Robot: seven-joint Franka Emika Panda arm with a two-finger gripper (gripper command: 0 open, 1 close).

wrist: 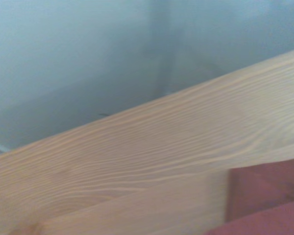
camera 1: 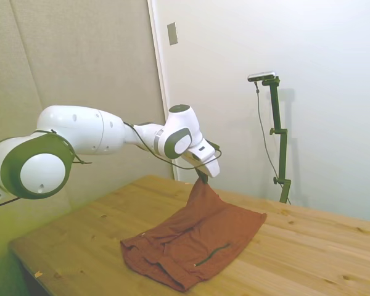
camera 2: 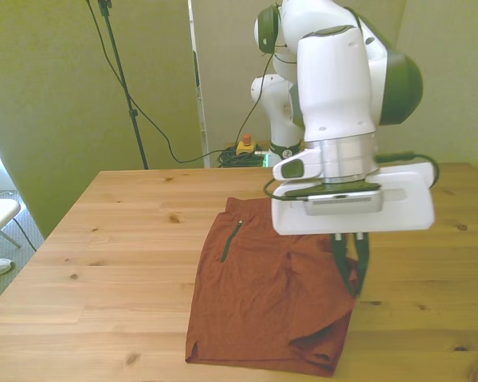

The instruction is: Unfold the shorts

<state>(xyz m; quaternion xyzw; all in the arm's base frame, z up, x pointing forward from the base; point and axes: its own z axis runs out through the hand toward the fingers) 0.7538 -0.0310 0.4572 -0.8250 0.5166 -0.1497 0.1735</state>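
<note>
End effector (camera 1: 203, 179) clenched a corner of the shorts (camera 1: 194, 242), lifting it off the wooden surface (camera 1: 80, 246); dark slit faced up.

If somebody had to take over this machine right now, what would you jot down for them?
Pincer: shut on a raised corner of the shorts, above the table.
Shorts: the rest lies on the wood, wrinkled, with a layer doubled over along the front view's right edge.
Done: one corner gripped and lifted.
Left: draw the folded part open, lay it flat, let go.
</note>
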